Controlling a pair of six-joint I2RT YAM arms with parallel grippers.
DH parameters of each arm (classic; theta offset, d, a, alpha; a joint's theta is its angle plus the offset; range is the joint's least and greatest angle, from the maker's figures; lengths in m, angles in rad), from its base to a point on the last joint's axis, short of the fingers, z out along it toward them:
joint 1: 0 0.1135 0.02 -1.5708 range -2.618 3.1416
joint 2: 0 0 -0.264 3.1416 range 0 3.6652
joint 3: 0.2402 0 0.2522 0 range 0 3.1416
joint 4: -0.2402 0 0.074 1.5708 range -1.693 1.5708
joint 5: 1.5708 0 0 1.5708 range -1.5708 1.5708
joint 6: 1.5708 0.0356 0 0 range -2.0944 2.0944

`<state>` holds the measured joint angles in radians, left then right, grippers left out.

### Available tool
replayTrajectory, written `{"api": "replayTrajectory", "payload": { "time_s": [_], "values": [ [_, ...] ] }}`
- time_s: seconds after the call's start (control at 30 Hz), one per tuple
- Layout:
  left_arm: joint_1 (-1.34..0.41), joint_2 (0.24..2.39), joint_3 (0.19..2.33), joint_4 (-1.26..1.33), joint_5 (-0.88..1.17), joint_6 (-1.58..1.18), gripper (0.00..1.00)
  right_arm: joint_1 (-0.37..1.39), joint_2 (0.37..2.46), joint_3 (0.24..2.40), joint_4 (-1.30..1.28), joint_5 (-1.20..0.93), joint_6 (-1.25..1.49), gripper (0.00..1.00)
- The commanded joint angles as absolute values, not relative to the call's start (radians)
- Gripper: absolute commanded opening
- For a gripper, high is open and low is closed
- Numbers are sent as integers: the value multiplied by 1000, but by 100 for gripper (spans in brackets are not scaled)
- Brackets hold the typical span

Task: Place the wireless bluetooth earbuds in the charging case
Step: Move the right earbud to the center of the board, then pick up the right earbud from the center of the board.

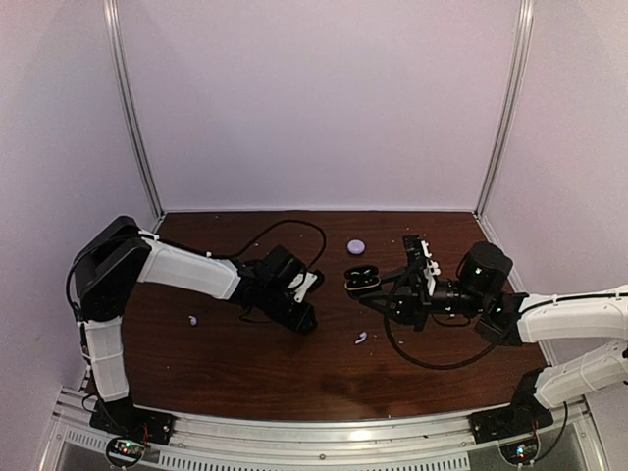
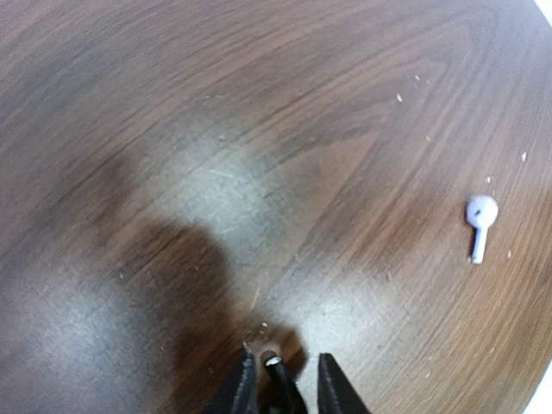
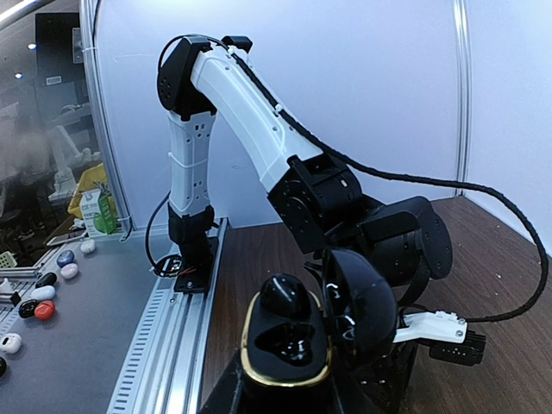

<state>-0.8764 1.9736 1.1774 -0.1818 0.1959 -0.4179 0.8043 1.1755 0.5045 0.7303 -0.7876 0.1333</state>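
Note:
The pale lavender charging case (image 1: 355,246) lies shut on the table, free of both grippers. One pale earbud (image 1: 361,338) lies near the middle front and shows in the left wrist view (image 2: 479,217). The other earbud (image 1: 193,319) lies at the left. My right gripper (image 1: 371,285) (image 3: 302,401) is shut on an open black case with a gold rim (image 3: 289,345). A black bud sits in one of its wells. My left gripper (image 1: 304,321) (image 2: 285,384) hovers low over bare wood, its fingers narrowly apart around a small dark stem with a silvery tip (image 2: 278,366).
A black cable (image 1: 285,228) loops behind the left arm and another (image 1: 432,361) lies under the right arm. The white enclosure walls close in the back and sides. A metal rail (image 1: 324,432) runs along the near edge.

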Motion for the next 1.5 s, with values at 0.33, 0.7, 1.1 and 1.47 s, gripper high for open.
{"api": "replayTrajectory", "payload": {
  "time_s": [0.33,0.7,1.1,1.47],
  "values": [
    [-869,1673,837,182,116,-190,41,795,1145,487,738,-781,124,0],
    [-869,1605,490,803,219,-48,46,788,1135,482,732,-779,124,0],
    [-870,1827,503,995,268,-33,46,783,1118,484,703,-771,119,0],
    [-861,1936,560,977,236,-33,45,777,1131,495,697,-782,115,0]
  ]
}}
